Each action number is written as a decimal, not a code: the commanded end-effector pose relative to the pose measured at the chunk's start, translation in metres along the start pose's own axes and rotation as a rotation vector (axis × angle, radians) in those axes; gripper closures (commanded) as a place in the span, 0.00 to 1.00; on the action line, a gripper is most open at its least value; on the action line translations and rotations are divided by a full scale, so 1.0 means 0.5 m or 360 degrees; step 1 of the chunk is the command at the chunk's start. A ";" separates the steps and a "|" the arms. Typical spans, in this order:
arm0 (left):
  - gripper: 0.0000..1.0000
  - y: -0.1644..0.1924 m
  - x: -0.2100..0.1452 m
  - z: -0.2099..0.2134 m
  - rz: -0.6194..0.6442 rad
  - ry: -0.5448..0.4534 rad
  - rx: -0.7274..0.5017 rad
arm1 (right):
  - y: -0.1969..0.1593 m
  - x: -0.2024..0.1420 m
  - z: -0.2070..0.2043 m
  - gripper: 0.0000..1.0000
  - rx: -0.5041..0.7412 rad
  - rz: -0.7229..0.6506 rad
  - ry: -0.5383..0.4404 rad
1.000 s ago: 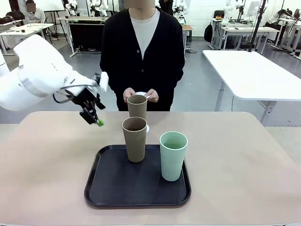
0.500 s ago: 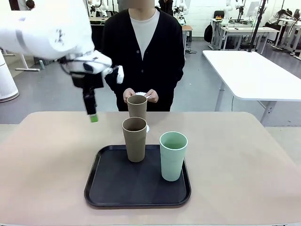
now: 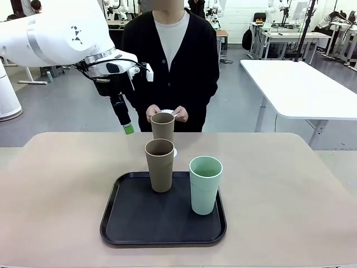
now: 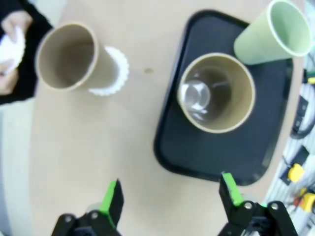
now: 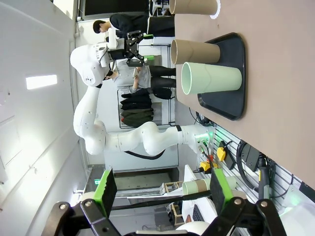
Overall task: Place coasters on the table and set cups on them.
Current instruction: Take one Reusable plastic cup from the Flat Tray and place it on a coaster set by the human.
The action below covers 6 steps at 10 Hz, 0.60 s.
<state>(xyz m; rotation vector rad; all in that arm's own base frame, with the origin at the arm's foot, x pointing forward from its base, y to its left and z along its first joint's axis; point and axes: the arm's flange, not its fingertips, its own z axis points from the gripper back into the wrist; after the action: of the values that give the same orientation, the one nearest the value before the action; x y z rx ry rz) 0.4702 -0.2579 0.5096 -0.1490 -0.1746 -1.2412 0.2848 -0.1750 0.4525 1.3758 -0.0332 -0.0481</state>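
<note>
One set of three is judged done: the far tan cup [image 3: 163, 126] is stood on a coaster [image 4: 118, 70] at the middle of the table's [image 3: 56, 184] far edge

Two sets are left. The near tan cup [image 3: 160, 164] and the mint cup [image 3: 205, 184] are kept upright on the black tray [image 3: 111, 220] toward the near edge. White scalloped discs [image 3: 167, 111], taken for the remaining coasters, are held in the person's hands [image 3: 181, 115] beyond the far edge

The left gripper [image 3: 127, 126] is held above the far edge, left of the far cup, jaws spread, nothing gripped. The right gripper [image 5: 162, 189] is spread and empty, well apart from the cups

In the left wrist view the coaster's scalloped rim is seen plainly under the cup; in the front view a sliver is caught behind the near cup
</note>
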 end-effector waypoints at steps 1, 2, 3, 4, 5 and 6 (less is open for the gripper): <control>0.00 -0.025 0.005 0.011 -0.0037 0.0053 -0.0050 | 0.001 -0.001 0.002 0.00 0.0011 0.0008 -0.0001; 0.00 -0.025 0.005 0.011 -0.0037 0.0053 -0.0050 | 0.001 -0.001 0.002 0.00 0.0011 0.0008 -0.0001; 0.00 -0.025 0.005 0.011 -0.0037 0.0053 -0.0050 | 0.001 -0.001 0.002 0.00 0.0011 0.0008 -0.0001; 0.00 -0.025 0.005 0.011 -0.0037 0.0053 -0.0050 | 0.001 -0.001 0.002 0.00 0.0011 0.0008 -0.0001; 0.00 -0.025 0.005 0.011 -0.0037 0.0053 -0.0050 | 0.001 -0.001 0.002 0.00 0.0011 0.0008 -0.0001; 0.00 -0.027 0.006 0.001 -0.0033 0.0047 -0.0055 | 0.001 -0.001 0.002 0.00 0.0011 0.0008 -0.0001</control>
<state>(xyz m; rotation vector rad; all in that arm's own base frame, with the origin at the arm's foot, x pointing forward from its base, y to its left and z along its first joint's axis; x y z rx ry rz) 0.4590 -0.2645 0.5111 -0.1590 -0.1300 -1.2657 0.2848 -0.1750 0.4525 1.3758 -0.0333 -0.0482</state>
